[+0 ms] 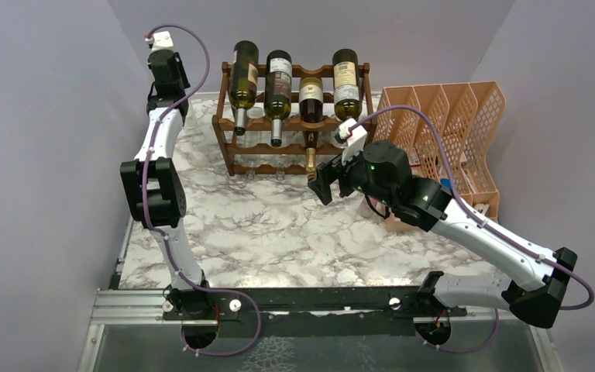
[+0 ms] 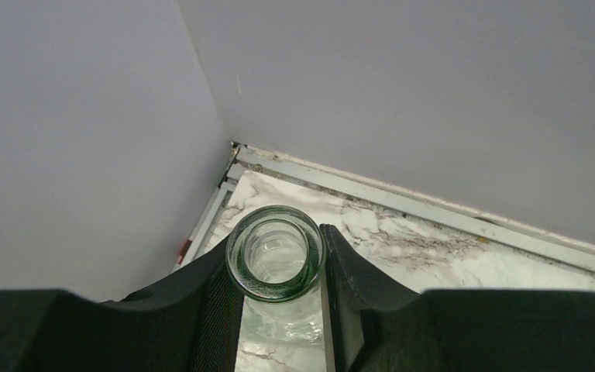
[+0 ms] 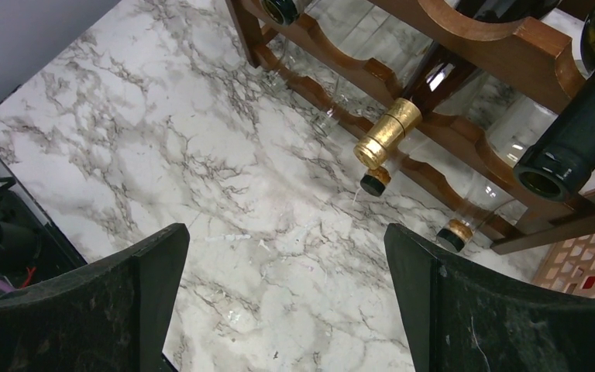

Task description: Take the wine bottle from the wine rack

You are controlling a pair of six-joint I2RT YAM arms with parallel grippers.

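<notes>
In the far left corner the left gripper (image 2: 276, 273) clamps the neck of a clear greenish glass bottle (image 2: 275, 232), whose body is hidden below. The wine rack (image 1: 259, 147), dark scalloped wood, stands at the back of the marble table (image 1: 279, 232). The gold-foiled wine bottle (image 1: 311, 99) lies in its third slot. The right gripper (image 1: 327, 184) gapes wide just before that neck. The arm partly hides an orange mesh organizer (image 1: 465, 116).

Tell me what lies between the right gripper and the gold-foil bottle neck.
Right wrist view: only bare marble tabletop between the open right gripper and the gold-foil bottle neck.
</notes>
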